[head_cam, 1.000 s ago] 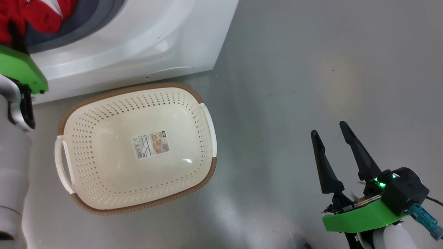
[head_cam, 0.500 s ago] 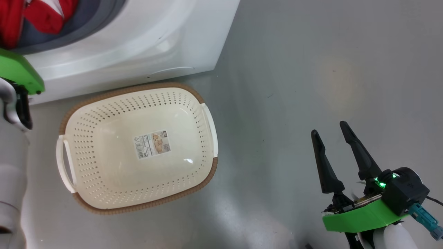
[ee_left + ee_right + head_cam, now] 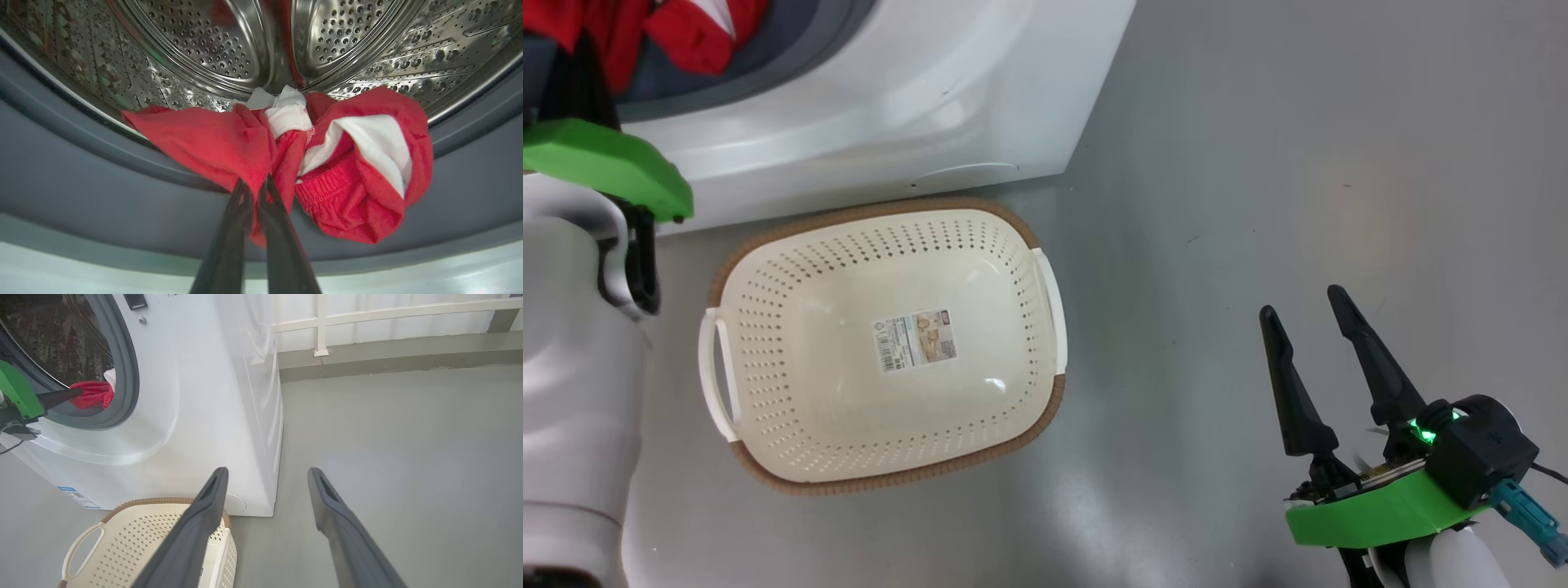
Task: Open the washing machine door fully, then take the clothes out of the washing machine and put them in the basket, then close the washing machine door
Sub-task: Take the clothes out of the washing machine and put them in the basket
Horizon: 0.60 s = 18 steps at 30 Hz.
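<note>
The red and white clothes (image 3: 359,179) hang in a bunch over the grey rubber ring (image 3: 81,179) at the mouth of the steel drum (image 3: 212,45). My left gripper (image 3: 255,185) is shut on a red fold of them, at the lower edge of the opening of the washing machine (image 3: 196,396). From the right wrist I see that left gripper (image 3: 73,393) on the clothes (image 3: 92,394). The basket (image 3: 890,208) stands empty on the floor right below the machine front. My right gripper (image 3: 1300,304) hovers open over bare floor, well right of the basket. The door is out of view.
Grey floor (image 3: 1298,163) stretches to the right of the machine and basket. A low kerb with a white railing (image 3: 322,322) runs along the back. The small blue label (image 3: 77,497) sits at the machine's lower corner, just above the basket rim (image 3: 135,503).
The head camera has shifted, so machine and basket sit further right in the picture. My left gripper stays at the drum mouth with the red fabric; the right gripper has not moved.
</note>
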Available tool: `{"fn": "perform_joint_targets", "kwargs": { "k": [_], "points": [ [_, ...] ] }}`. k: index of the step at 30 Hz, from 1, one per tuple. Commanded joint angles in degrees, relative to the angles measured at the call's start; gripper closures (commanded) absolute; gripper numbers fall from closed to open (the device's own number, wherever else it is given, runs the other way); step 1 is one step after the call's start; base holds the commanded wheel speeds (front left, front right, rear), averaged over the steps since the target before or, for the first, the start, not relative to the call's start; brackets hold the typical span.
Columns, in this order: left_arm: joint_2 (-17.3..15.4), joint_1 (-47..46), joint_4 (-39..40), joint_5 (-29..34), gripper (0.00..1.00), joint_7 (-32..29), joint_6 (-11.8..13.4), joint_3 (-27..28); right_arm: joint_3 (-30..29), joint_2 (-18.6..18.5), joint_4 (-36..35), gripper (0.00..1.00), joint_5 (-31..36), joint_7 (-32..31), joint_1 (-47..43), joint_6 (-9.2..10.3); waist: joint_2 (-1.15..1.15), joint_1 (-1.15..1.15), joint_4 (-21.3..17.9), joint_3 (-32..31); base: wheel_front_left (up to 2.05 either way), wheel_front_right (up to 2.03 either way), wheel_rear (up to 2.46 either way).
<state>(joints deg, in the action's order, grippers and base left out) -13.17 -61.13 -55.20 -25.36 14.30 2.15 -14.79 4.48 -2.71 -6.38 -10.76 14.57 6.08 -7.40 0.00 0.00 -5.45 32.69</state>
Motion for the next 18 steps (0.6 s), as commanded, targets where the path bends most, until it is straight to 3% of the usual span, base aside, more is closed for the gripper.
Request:
{"fn": "perform_joint_targets", "kwargs": {
  "k": [1,13,18],
  "points": [
    [-3.05,1.48,2.34,0.88,1.00,0.65,0.36,1.01,1.03,-0.17,-1.19,0.00,-0.02,0.42,-0.20,-0.09,0.00,0.00,0.45,-0.33,0.00,0.00,0.00],
    [-5.77,18.32,34.17,5.76,1.00,0.69,3.91,2.53,0.49,-0.17,-1.36,0.00,-0.20,0.42,-0.87,-0.09,0.00,0.00,2.98,-2.04,0.00,0.00,0.00],
    [-6.98,25.14,44.96,8.60,1.00,0.64,6.88,1.69,0.52,-0.17,-1.06,0.00,-0.31,0.42,-1.07,-0.09,0.00,0.00,3.98,-3.01,0.00,0.00,0.00]
  ]
}}
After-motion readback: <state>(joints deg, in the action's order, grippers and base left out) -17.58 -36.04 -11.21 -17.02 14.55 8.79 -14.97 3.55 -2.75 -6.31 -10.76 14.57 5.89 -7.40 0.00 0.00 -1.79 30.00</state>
